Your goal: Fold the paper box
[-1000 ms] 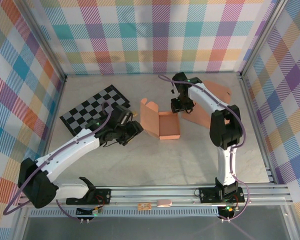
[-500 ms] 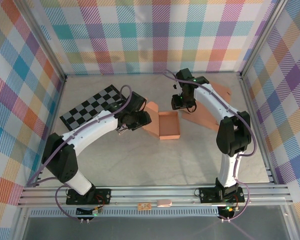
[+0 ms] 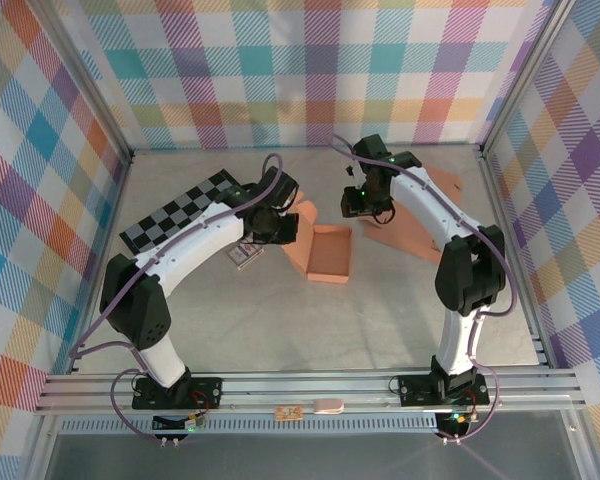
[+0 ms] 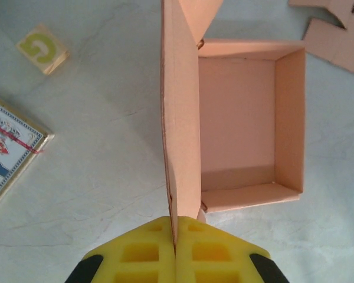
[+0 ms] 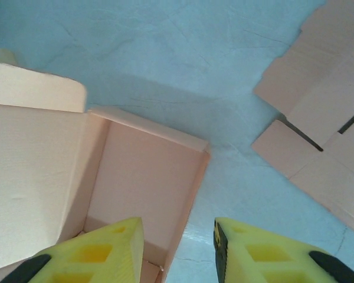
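Observation:
The paper box (image 3: pixel 327 255) is a salmon-coloured open tray in the middle of the table, with its lid flap (image 3: pixel 299 233) standing up on the left side. In the left wrist view the lid flap (image 4: pixel 180 118) runs edge-on away from my left gripper (image 4: pixel 176 236), which is shut on its near edge. The tray (image 4: pixel 248 118) lies to the right of the flap. My right gripper (image 3: pixel 365 207) hovers over the tray's far end. Seen from the right wrist, the gripper (image 5: pixel 177 247) is open, and the box (image 5: pixel 141 188) has one side wall in line with the gap, apart from both fingers.
Flat cardboard blanks (image 3: pixel 420 215) lie at the back right, also seen as cardboard blanks (image 5: pixel 318 118). A checkerboard mat (image 3: pixel 185 215) lies at the back left. A card pack (image 3: pixel 245 255) and a small lettered block (image 4: pixel 43 48) sit left of the box.
My left arm swung in toward the box and its gripper closed on the lid flap. The box shifted and turned slightly. My right gripper narrowed a little and stayed near the tray's far end.

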### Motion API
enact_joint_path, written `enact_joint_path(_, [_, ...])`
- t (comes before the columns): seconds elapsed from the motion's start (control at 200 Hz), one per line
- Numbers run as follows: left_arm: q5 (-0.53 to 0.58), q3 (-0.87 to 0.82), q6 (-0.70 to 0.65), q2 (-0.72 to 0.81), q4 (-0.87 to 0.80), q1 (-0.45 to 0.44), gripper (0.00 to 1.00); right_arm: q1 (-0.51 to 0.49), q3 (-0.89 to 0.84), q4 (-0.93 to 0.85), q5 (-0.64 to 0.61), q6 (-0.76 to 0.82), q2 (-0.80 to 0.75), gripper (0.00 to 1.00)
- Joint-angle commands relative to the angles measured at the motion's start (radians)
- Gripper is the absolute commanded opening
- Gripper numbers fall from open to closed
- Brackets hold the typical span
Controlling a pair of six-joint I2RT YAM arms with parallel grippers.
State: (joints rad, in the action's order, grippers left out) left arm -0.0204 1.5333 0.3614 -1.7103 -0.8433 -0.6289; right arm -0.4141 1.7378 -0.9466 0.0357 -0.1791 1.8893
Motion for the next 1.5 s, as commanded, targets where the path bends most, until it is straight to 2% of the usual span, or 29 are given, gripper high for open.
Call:
enact_joint_path(0.0, [-0.073, 0.076, -0.221, -0.036, -0.113, 0.023, 0.00, -0.007, -0.028, 0.034, 0.130, 0.031, -0.079, 0.37])
enact_joint_path(0.1, [-0.143, 0.121, -0.368, -0.060, -0.158, 0.024, 0.00, -0.010, -0.099, 0.093, 0.180, 0.054, -0.126, 0.38])
enact_joint_path(0.21, [-0.223, 0.143, -0.467, -0.072, -0.189, 0.020, 0.00, -0.015, -0.203, 0.189, 0.211, 0.081, -0.189, 0.39])
enact_joint_path(0.365, [-0.108, 0.165, -0.577, -0.071, -0.250, -0.005, 0.00, -0.042, -0.340, 0.299, 0.163, 0.151, -0.260, 0.40])
enact_joint_path(0.495, [-0.035, 0.162, -0.672, -0.048, -0.240, -0.006, 0.00, -0.046, -0.466, 0.393, 0.214, 0.286, -0.324, 0.47])
enact_joint_path(0.625, [-0.024, 0.177, -0.763, -0.060, -0.239, -0.006, 0.00, -0.044, -0.558, 0.467, 0.256, 0.448, -0.364, 0.55])
enact_joint_path(0.69, [-0.021, 0.194, -0.794, -0.071, -0.243, -0.005, 0.00, -0.041, -0.547, 0.444, 0.271, 0.518, -0.348, 0.59])
enact_joint_path(0.815, [-0.051, 0.214, -0.854, -0.076, -0.227, 0.000, 0.00, -0.008, -0.472, 0.358, 0.346, 0.585, -0.282, 0.61])
enact_joint_path(1.135, [-0.137, 0.238, -0.913, -0.104, -0.231, 0.017, 0.00, 0.018, -0.311, 0.272, 0.330, 0.640, -0.163, 0.59])
enact_joint_path(1.295, [-0.122, 0.243, -0.917, -0.114, -0.220, 0.017, 0.00, 0.019, -0.206, 0.171, 0.371, 0.683, -0.092, 0.54])
enact_joint_path(1.495, [-0.129, 0.251, -0.913, -0.123, -0.212, 0.016, 0.00, 0.017, -0.207, 0.165, 0.391, 0.685, -0.075, 0.47])
